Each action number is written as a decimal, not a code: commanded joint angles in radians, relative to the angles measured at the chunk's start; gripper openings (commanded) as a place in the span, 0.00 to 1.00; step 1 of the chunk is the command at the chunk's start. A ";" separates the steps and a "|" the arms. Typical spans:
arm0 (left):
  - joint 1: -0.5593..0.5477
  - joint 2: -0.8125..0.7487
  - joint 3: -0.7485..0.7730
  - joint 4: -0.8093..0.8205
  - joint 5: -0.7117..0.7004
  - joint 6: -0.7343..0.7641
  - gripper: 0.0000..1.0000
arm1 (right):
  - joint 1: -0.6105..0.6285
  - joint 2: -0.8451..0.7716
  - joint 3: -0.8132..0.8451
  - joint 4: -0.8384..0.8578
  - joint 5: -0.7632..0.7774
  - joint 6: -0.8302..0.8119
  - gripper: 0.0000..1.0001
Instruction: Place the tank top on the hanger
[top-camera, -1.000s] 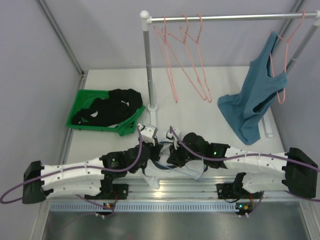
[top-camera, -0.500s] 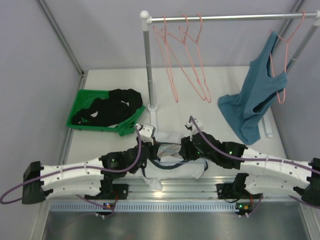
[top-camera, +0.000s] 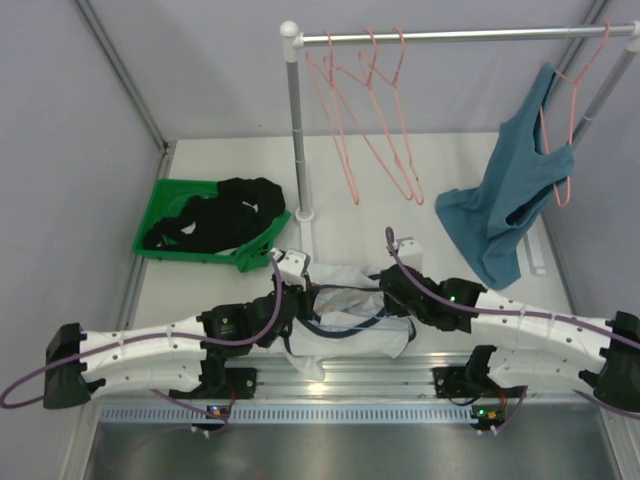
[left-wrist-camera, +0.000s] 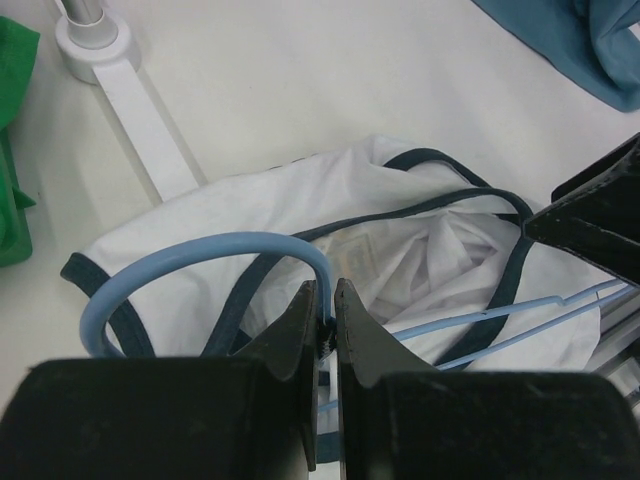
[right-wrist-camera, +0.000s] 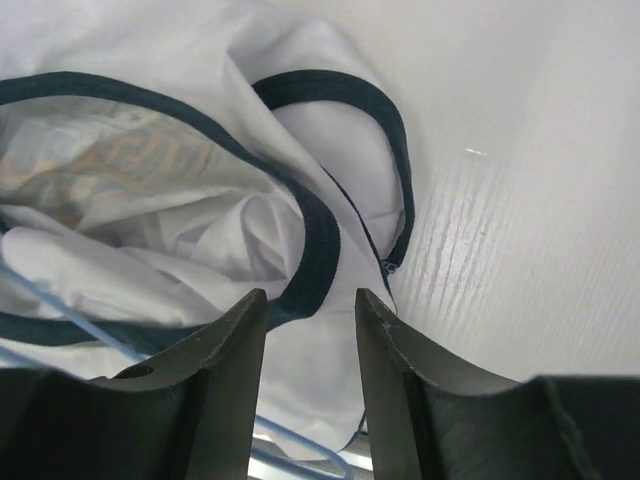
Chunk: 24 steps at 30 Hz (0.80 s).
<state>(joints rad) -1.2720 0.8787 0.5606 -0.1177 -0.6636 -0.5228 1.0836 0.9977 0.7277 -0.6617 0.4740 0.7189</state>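
Lying bunched up on the table (top-camera: 450, 160) near the front edge, the tank top (left-wrist-camera: 420, 250) sits right between both arms, with the hanger (left-wrist-camera: 215, 241) wire partly tucked inside it. Left gripper (left-wrist-camera: 322, 300) is clamped tight on the hanger at the base of its hook. Right gripper (right-wrist-camera: 310, 300) is spread apart over a navy-trimmed strap, pinching nothing.
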 joint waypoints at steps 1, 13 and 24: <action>-0.006 -0.023 -0.002 0.023 -0.016 0.012 0.00 | -0.031 0.064 0.053 0.007 0.026 -0.002 0.41; -0.006 -0.064 -0.008 0.016 -0.069 0.006 0.00 | -0.088 0.044 0.006 0.045 -0.009 -0.030 0.08; -0.004 -0.118 -0.028 -0.010 -0.165 -0.046 0.00 | -0.090 -0.021 -0.036 0.031 -0.021 -0.015 0.16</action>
<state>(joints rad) -1.2728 0.7807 0.5446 -0.1505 -0.7673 -0.5446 1.0092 0.9936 0.6880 -0.6445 0.4564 0.6998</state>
